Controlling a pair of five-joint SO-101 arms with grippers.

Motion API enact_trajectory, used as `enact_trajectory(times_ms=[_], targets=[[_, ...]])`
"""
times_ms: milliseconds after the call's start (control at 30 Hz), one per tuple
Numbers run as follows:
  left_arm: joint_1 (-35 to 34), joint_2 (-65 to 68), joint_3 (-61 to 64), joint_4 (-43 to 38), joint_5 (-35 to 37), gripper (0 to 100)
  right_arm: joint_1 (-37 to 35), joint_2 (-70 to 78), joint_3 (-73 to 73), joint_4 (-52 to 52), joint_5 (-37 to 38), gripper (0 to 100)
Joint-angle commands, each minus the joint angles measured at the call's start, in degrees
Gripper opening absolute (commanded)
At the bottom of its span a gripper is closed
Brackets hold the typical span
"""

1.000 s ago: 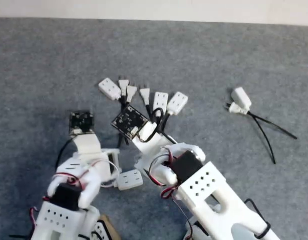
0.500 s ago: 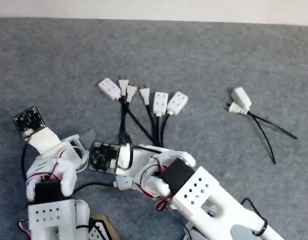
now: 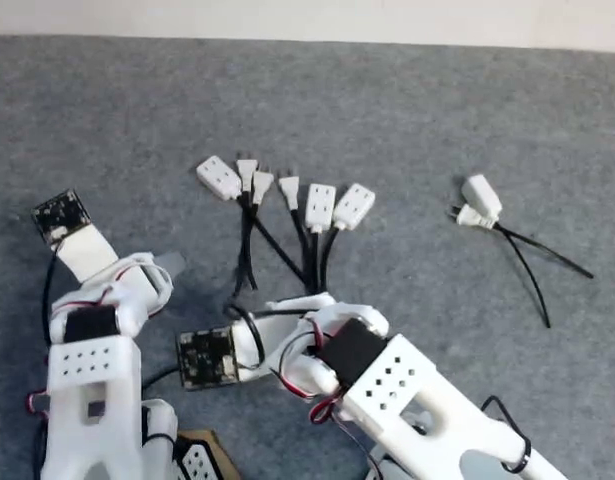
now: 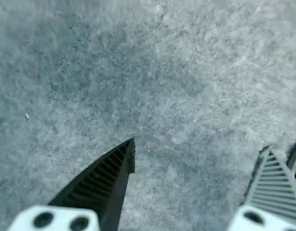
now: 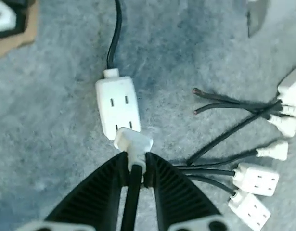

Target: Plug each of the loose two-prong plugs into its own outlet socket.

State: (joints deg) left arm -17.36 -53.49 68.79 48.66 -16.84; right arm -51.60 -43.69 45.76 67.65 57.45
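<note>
My left arm: stands at near left, wrist tipped toward far left | my left gripper: fingers spread wide, pointing down | my right arm: lies from near right across toward the left | my right gripper: fingers pinched tight on a plug.

**Soft, even light over your desk**

In the high view you get bright, diffuse light from above. The grey desk is evenly lit, and the arms throw only short, soft-edged shadows, the darkest beside the left arm. The white sockets show bright without glare. In the left wrist view the desk looks mottled, with a dimmer patch beyond the left tool. In the right wrist view the cords and outlet block cast thin shadows. The plug in the right tool is bright.
</note>
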Motion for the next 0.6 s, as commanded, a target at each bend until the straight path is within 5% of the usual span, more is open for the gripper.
enact_trajectory(times_ms=[0, 567], targets=[[-1.5, 3.3, -4.3, -0.9, 0.2, 38, -0.5, 0.0, 1.8, -3.1, 4.7, 0.5], [-1.6, 8.5, -5.6, -0.8, -1.0, 38, -2.9, 11.7, -0.9, -6.6, 6.6, 0.5]])
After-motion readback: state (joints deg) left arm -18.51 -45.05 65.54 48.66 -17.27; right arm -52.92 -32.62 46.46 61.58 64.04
